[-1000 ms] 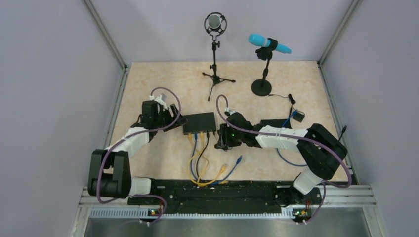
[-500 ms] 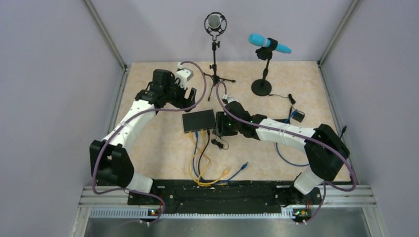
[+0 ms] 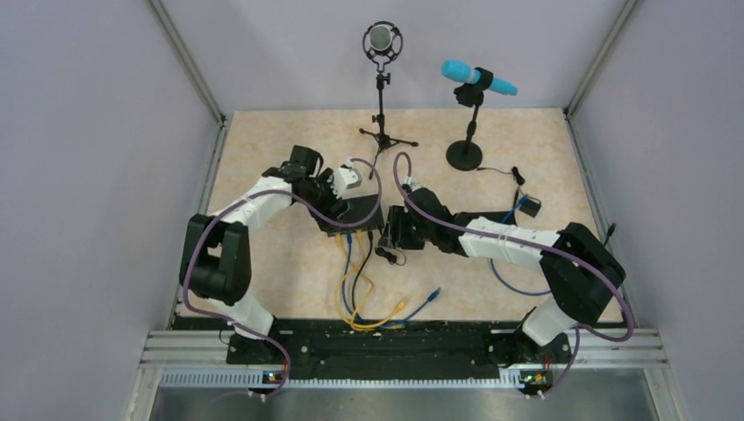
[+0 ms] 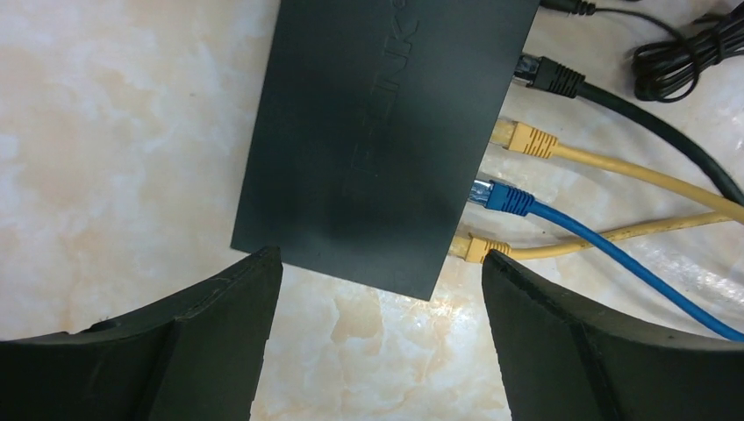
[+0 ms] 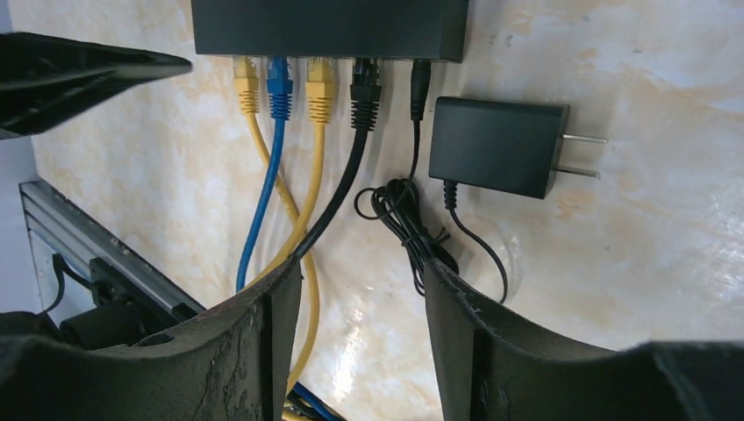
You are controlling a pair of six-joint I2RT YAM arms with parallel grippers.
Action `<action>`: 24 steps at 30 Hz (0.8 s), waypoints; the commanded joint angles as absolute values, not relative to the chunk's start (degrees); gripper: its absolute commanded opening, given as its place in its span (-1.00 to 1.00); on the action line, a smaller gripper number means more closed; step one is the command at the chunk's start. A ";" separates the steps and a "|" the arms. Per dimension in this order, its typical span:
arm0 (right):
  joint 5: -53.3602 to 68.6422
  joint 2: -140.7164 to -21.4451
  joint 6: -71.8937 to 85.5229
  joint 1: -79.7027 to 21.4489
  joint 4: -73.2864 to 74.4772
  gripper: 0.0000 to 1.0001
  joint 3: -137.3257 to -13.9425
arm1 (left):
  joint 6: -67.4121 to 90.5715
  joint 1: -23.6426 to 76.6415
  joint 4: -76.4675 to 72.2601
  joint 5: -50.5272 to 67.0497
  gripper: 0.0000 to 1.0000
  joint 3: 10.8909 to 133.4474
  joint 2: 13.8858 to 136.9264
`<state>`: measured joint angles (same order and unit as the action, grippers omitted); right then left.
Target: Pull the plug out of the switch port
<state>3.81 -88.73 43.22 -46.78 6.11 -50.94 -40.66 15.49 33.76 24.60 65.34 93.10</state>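
The switch lies flat in the middle of the table, between my two claws, with all its plugs in one row along the edge that faces the arm bases. My right claw is spread with nothing between its fingers. It looks straight at that row: a yellow plug, a blue plug, another yellow, then the black plug, and last a thin power lead beside the power adapter. Each plug's long axis runs straight out of the switch edge towards this claw. The black plug sits closest to the line between the fingers, ahead of them and well short of contact.

My left claw is also spread and hangs over the switch's near corner, one finger off each side, the plugs off to its right. I judge the right arm better lined up for the pull, and the left better placed to hold the switch down.
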 commanded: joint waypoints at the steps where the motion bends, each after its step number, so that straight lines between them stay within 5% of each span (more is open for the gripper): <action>1: 7.37 -91.27 45.12 -45.82 0.75 0.07 -52.80 | -44.80 15.98 31.20 26.92 0.76 66.38 96.14; 24: 16.71 -104.10 48.92 -41.18 -7.16 0.08 -60.55 | -48.18 17.67 26.08 25.74 0.76 62.45 100.62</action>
<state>15.27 -102.72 48.27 -42.44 -4.58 -56.86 -47.33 17.41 26.92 26.06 63.83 99.81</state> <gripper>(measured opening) 0.538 0.881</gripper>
